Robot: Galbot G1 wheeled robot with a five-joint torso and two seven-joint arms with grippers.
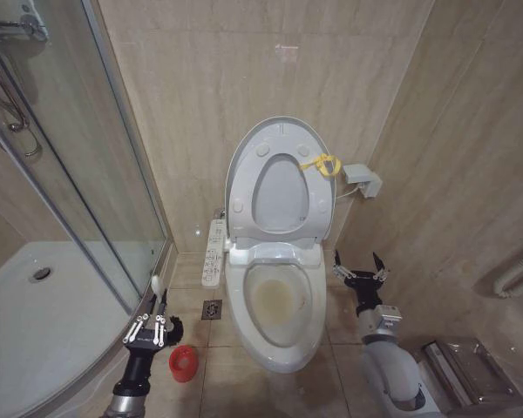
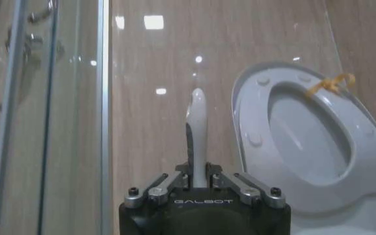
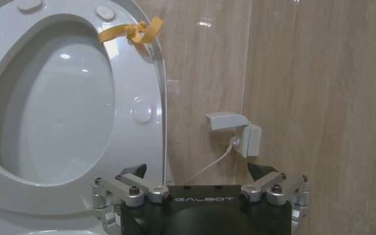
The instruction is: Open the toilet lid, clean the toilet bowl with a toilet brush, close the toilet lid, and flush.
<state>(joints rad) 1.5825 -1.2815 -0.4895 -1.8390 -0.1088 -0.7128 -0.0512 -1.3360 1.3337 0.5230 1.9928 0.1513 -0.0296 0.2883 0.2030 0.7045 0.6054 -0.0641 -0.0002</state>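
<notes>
With the large white glossy oval toilet lid (image 1: 279,187) upright against the wall, exposing the stained white ceramic toilet bowl (image 1: 277,300), the left claw (image 1: 151,329) clamps the thin white toilet brush (image 2: 197,134) handle near the red holder cup (image 1: 183,362), ready to scrub, while the right claw (image 1: 361,270) waits beside the bowl, spread and empty.

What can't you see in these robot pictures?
- The toilet brush bristle head: partly hidden in the head view behind the left tool shut on its handle.
- Toilet bowl front rim: cut off in both wrist views.
</notes>
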